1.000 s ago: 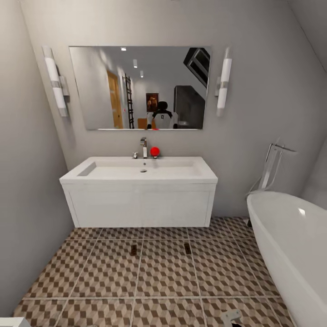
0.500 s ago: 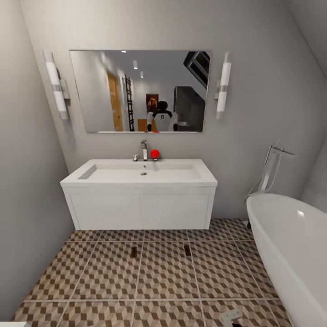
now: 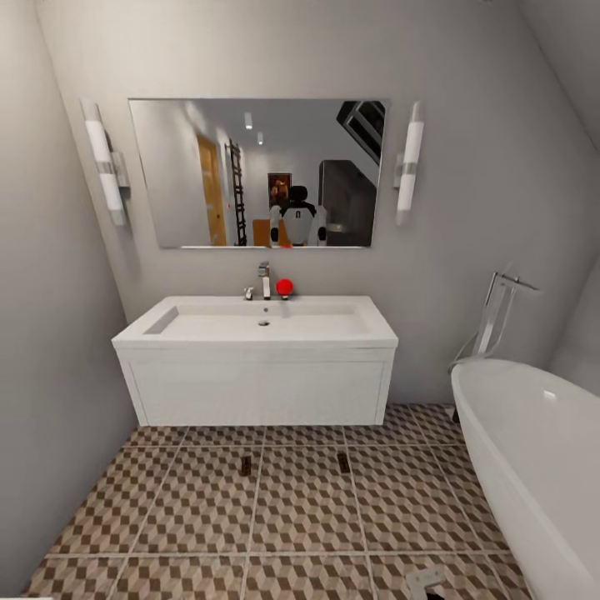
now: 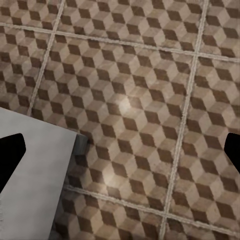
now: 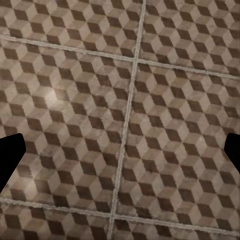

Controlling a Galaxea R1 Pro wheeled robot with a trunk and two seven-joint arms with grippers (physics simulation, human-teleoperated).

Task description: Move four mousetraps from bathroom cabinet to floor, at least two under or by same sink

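Observation:
Two mousetraps lie flat on the bathroom floor (image 3: 300,508) just in front of the white sink (image 3: 250,337): one small dark trap (image 3: 245,465) to the left, the other (image 3: 344,462) to the right, well apart. My left gripper (image 4: 120,152) hangs open over bare patterned tiles, and my right gripper (image 5: 120,152) is open over the tiles as well, both with nothing between the fingers. A pale piece of my right arm (image 3: 425,581) pokes in at the head view's lower edge. The cabinet is in view.
A white bathtub (image 3: 533,467) with a chrome standing tap (image 3: 498,312) fills the right side. Grey walls close in left and right. A mirror (image 3: 254,173), two wall lamps, a faucet and a red ball (image 3: 284,287) are above the sink. A pale grey panel (image 4: 30,180) lies under my left gripper.
The whole head view has slid downward a little, so the camera has moved. The two mousetraps keep their places on the tiles.

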